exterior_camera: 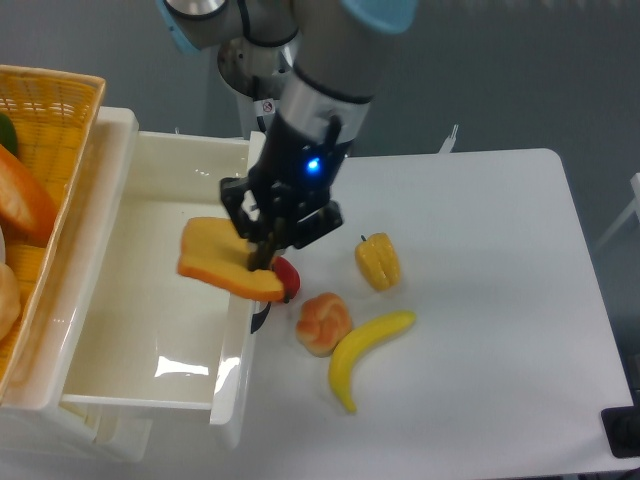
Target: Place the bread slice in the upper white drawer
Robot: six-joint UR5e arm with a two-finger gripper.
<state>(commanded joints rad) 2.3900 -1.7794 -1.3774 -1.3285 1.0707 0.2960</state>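
Observation:
The bread slice (222, 258) is a flat golden-tan toast with a darker orange crust. My gripper (262, 255) is shut on its right end and holds it in the air, tilted, over the right wall of the upper white drawer (120, 330). The drawer is pulled open and shows a glossy white inside. Most of the slice hangs over the drawer's interior. The drawer's handle is hidden under the slice and gripper.
A yellow wicker basket (50, 120) with food stands at the far left. On the white table (480, 300) lie a round orange-cream bun (323, 322), a yellow banana (365, 350), a yellow pepper (378, 261) and a red item (289, 275) partly hidden by the slice.

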